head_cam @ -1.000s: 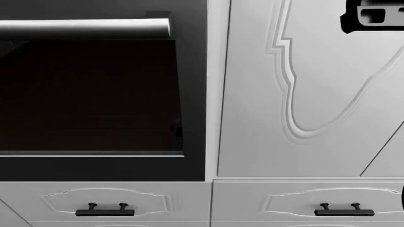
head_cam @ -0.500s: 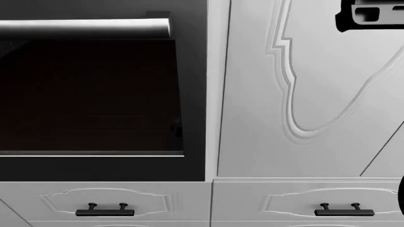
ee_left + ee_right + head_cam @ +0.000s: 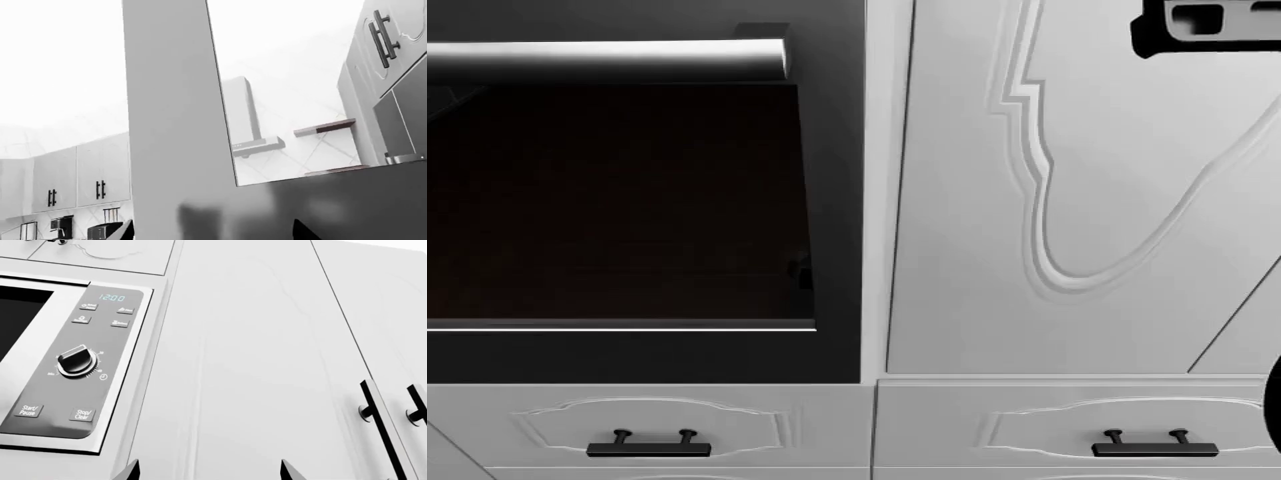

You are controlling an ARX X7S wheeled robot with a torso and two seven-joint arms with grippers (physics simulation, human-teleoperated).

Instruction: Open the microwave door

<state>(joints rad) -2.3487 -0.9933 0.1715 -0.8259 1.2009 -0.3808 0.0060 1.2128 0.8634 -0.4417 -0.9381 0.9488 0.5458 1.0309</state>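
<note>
The microwave point(image 3: 80, 365) shows only in the right wrist view: a grey control panel with a 12:00 display, buttons and a dial point(image 3: 75, 361). Beside the panel runs the light frame of its door point(image 3: 37, 355), with a corner of dark window point(image 3: 17, 315). My right gripper point(image 3: 210, 472) is open, facing the white cabinet panel beside the microwave and apart from it. In the head view only a black part of the right gripper point(image 3: 1208, 25) shows at the top right. My left gripper point(image 3: 213, 234) is open, close to a grey panel.
The head view is filled by a black built-in appliance point(image 3: 614, 200) with dark glass and a silver bar handle point(image 3: 607, 60). White drawers with black handles point(image 3: 647, 445) lie below it. A tall white cabinet door point(image 3: 1094, 200) stands to its right. Black cabinet handles point(image 3: 373, 415) stand to the right of the microwave.
In the head view the black part of my right gripper has risen and shifted slightly left, with less of it in frame. The rest is unchanged, except that more of the black part at the lower right edge shows.
</note>
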